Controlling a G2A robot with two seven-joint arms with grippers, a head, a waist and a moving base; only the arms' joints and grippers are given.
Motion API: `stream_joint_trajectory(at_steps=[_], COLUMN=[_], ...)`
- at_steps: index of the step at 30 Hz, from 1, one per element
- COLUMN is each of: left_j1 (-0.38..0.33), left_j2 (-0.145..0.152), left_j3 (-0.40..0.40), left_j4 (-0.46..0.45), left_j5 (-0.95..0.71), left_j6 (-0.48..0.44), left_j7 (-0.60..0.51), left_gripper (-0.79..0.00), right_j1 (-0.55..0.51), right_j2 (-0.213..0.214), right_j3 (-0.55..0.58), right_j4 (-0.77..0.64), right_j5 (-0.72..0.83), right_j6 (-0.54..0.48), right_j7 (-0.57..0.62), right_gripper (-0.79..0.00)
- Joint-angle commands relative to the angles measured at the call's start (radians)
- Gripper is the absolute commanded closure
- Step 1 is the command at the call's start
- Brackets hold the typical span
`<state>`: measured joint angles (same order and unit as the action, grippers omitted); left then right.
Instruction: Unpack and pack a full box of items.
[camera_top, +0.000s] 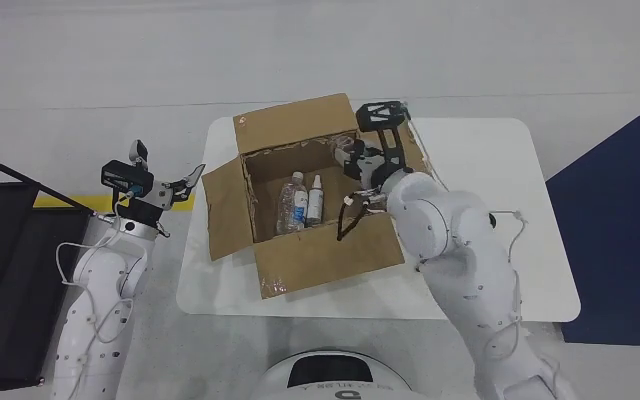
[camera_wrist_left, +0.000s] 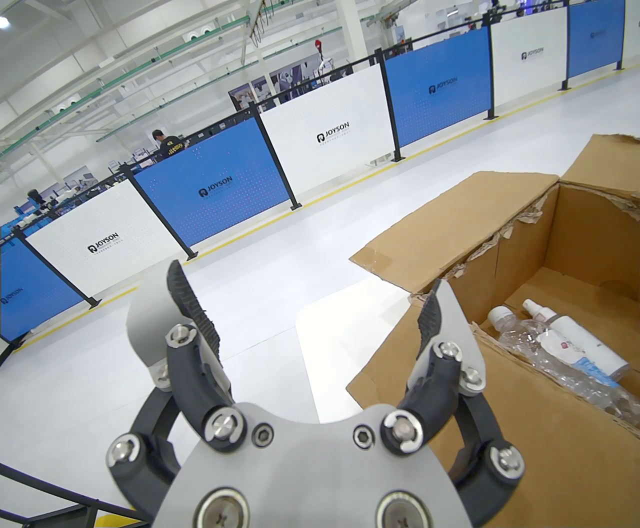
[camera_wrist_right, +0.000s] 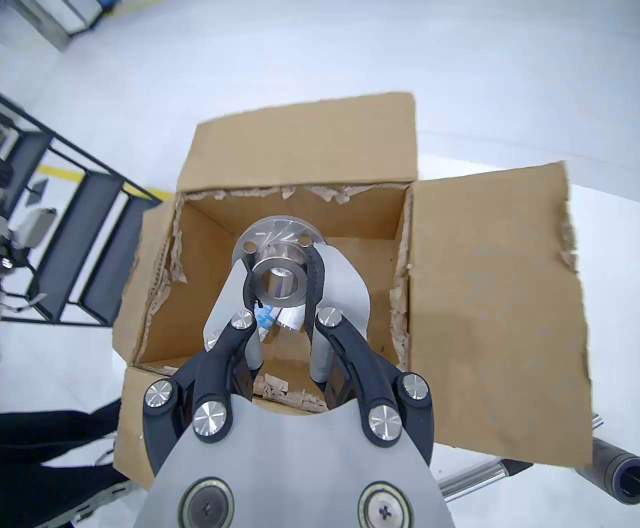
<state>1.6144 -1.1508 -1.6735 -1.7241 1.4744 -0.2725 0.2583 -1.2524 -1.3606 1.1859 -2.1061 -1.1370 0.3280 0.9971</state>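
White table (camera_top: 490, 180) carried the open cardboard box (camera_top: 310, 258), flaps folded outward. Right gripper (camera_wrist_right: 281, 278) hung over the box interior, its fingers clamped on a metal flanged hub (camera_wrist_right: 270, 239). On the box floor lay a clear plastic bottle (camera_top: 291, 205) and a white spray bottle (camera_top: 316, 199), side by side. Left gripper (camera_wrist_left: 307, 280) sat off the table's left edge, just beside the box's left flap, jaws spread apart
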Motion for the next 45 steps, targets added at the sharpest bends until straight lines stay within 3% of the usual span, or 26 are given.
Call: stream_joint_trajectory(at_steps=[1, 7, 14, 21, 26, 30, 45], left_j1=[0.000, 0.000, 0.000, 0.000, 0.000, 0.000, 0.000], left_j2=[0.000, 0.000, 0.000, 0.000, 0.000, 0.000, 0.000], left_j3=[0.000, 0.000, 0.000, 0.000, 0.000, 0.000, 0.000], left_j4=[0.000, 0.000, 0.000, 0.000, 0.000, 0.000, 0.000], left_j5=[0.000, 0.000, 0.000, 0.000, 0.000, 0.000, 0.000], left_j6=[0.000, 0.000, 0.000, 0.000, 0.000, 0.000, 0.000], left_j7=[0.000, 0.000, 0.000, 0.000, 0.000, 0.000, 0.000], left_gripper=[-0.785, -0.785, -0.785, -0.785, -0.785, -0.785, -0.785], right_j1=[-0.087, -0.329, -0.565, -0.693, -0.708, -0.657, -0.484], right_j2=[0.007, 0.021, 0.017, 0.018, 0.025, 0.033, 0.054], right_j3=[0.080, 0.277, 0.456, 0.538, 0.570, 0.568, 0.540], right_j4=[-0.082, -0.243, -0.244, -0.235, -0.176, -0.111, 0.137], right_j5=[0.015, 0.061, 0.223, 0.302, 0.312, 0.259, 0.103], right_j6=[0.004, 0.041, 0.074, 0.152, 0.197, 0.249, 0.351], right_j7=[-0.042, -0.150, -0.322, -0.204, -0.070, 0.021, 0.144], right_gripper=[0.000, 0.000, 0.000, 0.000, 0.000, 0.000, 0.000])
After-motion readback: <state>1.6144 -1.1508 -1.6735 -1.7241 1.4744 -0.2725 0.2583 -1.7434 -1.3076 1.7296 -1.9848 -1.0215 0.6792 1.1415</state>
